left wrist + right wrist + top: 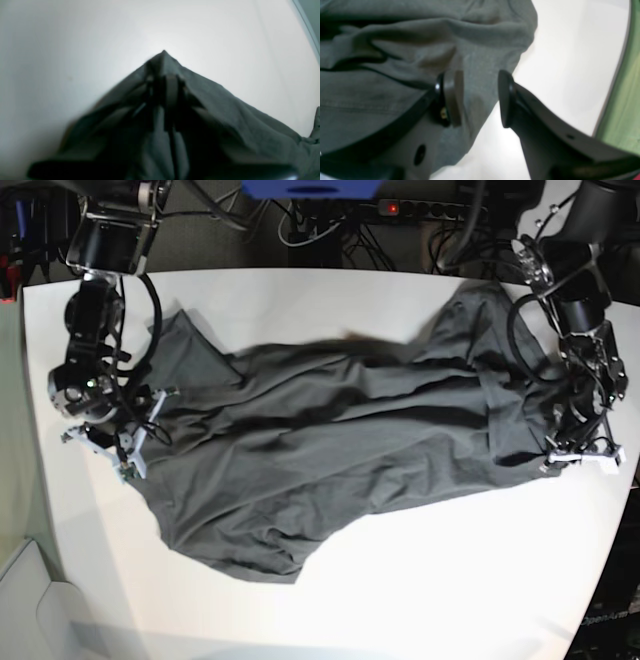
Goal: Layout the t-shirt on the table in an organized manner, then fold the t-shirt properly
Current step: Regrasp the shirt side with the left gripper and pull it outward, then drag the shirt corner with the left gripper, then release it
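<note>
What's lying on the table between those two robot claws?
The t-shirt: in the base view its wrinkled grey cloth covers the table all the way from the right tool to the left tool.

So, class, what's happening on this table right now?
A two-armed robot is spreading a grey t-shirt on the white table. The left gripper is shut on a pinched peak of cloth at one end. The right gripper is open over the other end. The shirt lies stretched between them, wrinkled and not yet folded.
</note>
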`<state>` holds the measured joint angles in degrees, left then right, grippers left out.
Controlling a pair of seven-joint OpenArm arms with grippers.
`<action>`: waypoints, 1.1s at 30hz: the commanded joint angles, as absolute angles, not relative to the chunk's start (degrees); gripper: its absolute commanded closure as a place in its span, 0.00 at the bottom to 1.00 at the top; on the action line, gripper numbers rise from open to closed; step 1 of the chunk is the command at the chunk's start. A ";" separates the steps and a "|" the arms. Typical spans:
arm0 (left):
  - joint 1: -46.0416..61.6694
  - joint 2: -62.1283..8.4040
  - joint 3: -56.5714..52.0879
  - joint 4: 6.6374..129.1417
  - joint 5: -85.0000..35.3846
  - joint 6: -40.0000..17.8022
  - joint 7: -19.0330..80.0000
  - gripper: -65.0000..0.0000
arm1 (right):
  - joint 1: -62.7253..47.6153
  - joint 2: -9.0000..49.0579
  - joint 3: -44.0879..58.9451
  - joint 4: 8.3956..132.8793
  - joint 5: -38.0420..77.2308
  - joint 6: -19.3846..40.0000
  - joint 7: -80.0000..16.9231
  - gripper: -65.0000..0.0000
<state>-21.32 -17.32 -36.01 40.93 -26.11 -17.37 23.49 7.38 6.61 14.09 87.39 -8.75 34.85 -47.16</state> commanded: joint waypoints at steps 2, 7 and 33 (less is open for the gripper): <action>-22.99 -18.51 -36.26 42.77 -27.21 -18.07 22.11 1.00 | 8.57 7.08 14.20 88.57 -8.40 34.77 -46.29 0.68; -22.99 -18.59 -36.09 50.77 -26.95 -17.98 22.37 0.99 | 8.57 7.08 14.20 88.57 -8.40 34.77 -46.29 0.68; -42.24 -28.44 -17.10 50.07 -26.77 -17.98 22.11 0.99 | 8.13 8.48 14.55 85.58 -8.40 34.77 -45.85 0.68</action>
<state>-39.88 -27.62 -16.99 49.10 -26.04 -17.69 23.75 7.07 7.94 14.55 84.77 -8.78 34.85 -46.89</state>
